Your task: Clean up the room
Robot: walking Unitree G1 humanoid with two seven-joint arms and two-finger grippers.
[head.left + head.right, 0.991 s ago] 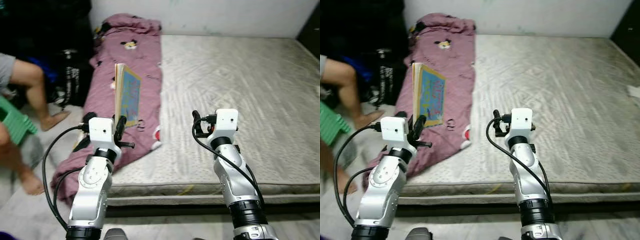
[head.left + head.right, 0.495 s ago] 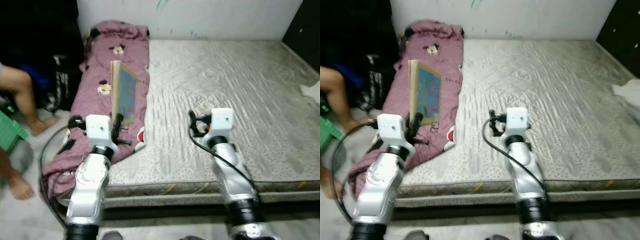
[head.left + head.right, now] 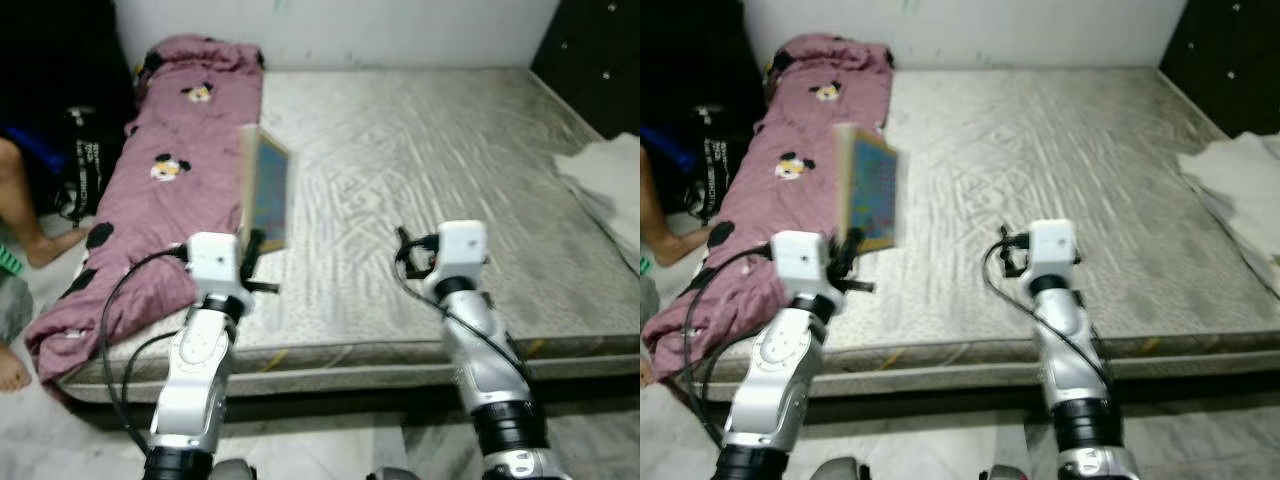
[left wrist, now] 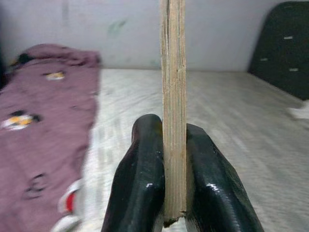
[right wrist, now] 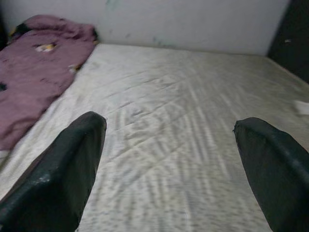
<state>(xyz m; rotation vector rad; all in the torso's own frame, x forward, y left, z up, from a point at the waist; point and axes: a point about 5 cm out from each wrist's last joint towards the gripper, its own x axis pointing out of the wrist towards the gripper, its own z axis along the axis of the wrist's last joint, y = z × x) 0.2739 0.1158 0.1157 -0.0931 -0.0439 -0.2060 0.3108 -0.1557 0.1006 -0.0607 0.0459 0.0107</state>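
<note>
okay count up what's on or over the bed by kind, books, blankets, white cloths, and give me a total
Books: 1, the book, held upright in the left gripper
Blankets: 1, the purple blanket along the mattress edge
White cloths: 1, the white cloth
Total: 3

The wide grey mattress [image 3: 430, 150] lies bare ahead of both arms. A crumpled purple blanket [image 3: 150, 190] covers its left edge, and a white cloth [image 3: 605, 180] sits far right.

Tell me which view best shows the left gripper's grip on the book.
The left wrist view: both black fingers press flat against the book, seen edge-on. The eye views show the left gripper holding the book upright by its bottom edge, cover visible, the pinch small.
</note>
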